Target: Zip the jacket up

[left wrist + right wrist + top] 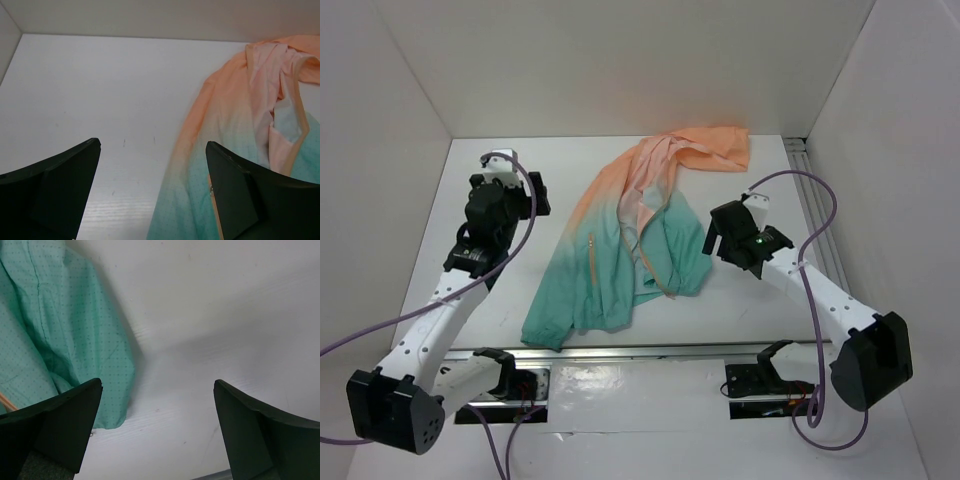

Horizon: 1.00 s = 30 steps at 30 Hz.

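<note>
Top view: jacket (620,250) lies rumpled mid-table (740,310), front open. Left gripper (534,192) is off to its left, right gripper (713,236) near its right edge.
Left wrist: jaws spread, empty; jacket (225,130) at right.
Right wrist: jaws spread, empty; teal fabric at left.

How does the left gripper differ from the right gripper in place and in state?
The left gripper hangs over the bare table left of the jacket, with a gap to the fabric; the right gripper is right of it, close to its teal edge. The left gripper is also nearer the far wall than the right gripper. Both are open and hold nothing.
</note>
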{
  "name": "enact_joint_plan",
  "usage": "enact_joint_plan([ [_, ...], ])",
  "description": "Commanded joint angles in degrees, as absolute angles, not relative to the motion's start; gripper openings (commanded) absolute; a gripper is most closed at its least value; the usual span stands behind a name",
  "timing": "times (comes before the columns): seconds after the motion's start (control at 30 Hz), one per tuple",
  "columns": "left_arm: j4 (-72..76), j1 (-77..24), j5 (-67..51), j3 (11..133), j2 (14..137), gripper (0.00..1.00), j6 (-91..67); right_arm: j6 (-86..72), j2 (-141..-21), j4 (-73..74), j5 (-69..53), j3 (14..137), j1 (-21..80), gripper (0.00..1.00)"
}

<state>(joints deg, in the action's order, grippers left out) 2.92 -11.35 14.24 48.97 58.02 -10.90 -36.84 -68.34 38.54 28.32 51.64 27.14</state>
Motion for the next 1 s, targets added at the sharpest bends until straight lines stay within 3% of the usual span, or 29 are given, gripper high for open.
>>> enact_joint_plan([
  [0.0, -8.3, -12.0, 19.2, 53.6, 57.6, 1.00, -16.1, -37.9, -66.5, 41.6, 30.7, 51.9, 27.6, 1.00],
  [0.07, -10.8, -12.0, 19.9, 55.0, 57.6, 1.00, -17.2, -37.9, -65.0, 42.2, 30.7, 51.3, 27.6, 1.00],
  [0.17, -9.7, -11.5, 4.5, 56.9, 57.0, 1.00, -11.5, -36.7, -62.4, 41.6, 28.3, 49.1, 27.6, 1.00],
  [0.37, -20.6, -11.5, 2.1, 65.8, 62.7, 1.00, -14.3, -34.4, -59.2, 37.3, 17.1, 46.9, 27.6, 1.00],
  [0.43, -23.8, -11.5, 2.2, 67.1, 63.5, 1.00, -19.8, -34.4, -58.5, 33.1, 9.2, 45.3, 29.0, 0.93],
  [0.5, -25.4, -12.1, -5.9, 67.1, 64.9, 1.00, -19.3, -35.5, -57.8, 26.4, 1.8, 42.4, 30.6, 0.85],
  [0.53, -27.2, -13.0, -6.0, 66.2, 65.0, 1.00, -20.6, -36.3, -57.8, 24.1, 0.0, 41.5, 32.7, 0.76],
  [0.67, -27.8, -18.4, -4.3, 55.3, 60.9, 1.00, -25.6, -40.2, -60.7, 15.3, -3.1, 39.6, 40.6, 0.61],
  [0.8, -29.9, -24.1, 0.3, 47.4, 52.7, 1.00, -31.1, -40.9, -71.0, 9.4, -2.5, 41.8, 50.2, 0.61],
  [0.9, -30.0, -24.1, -3.9, 45.1, 48.7, 1.00, -32.6, -39.6, -77.9, 7.8, -2.5, 45.2, 54.8, 0.62],
  [0.97, -31.3, -24.1, -4.6, 45.0, 48.2, 0.94, -33.5, -39.6, -84.6, 6.3, -3.4, 47.3, 55.4, 0.62],
])
